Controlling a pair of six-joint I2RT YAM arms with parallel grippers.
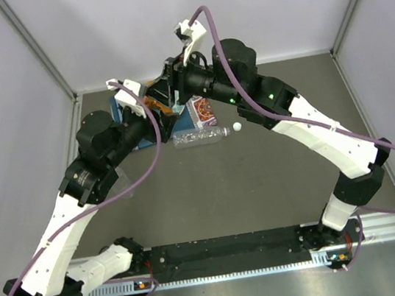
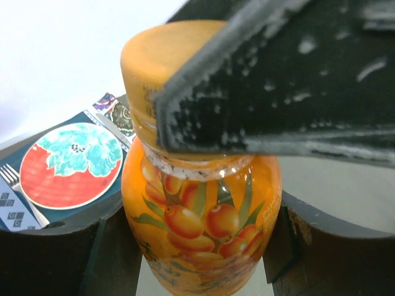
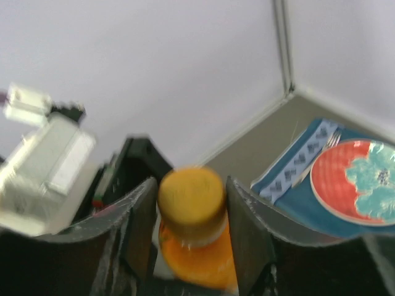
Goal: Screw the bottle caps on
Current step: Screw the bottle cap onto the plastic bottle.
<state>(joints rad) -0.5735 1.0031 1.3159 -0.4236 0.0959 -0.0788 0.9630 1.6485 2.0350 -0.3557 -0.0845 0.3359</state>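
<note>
Top view: both arms meet at the orange bottle [image 1: 151, 103], just behind the clear bottle [image 1: 200, 138] lying on the surface [image 1: 265, 205].

Left wrist: my left fingers [image 2: 55, 253] clamp the orange bottle's body.

Right wrist: right fingers [image 3: 256, 240] open around its cap [image 3: 191, 197].

Tip: keep cap square w/ neck, hold bottle steady, twist w/o squeezing harder.

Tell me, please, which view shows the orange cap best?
Left wrist: the orange cap is large and sharp, though a dark finger covers part. Right wrist shows it whole but blurred; the top view hardly shows it.
</note>
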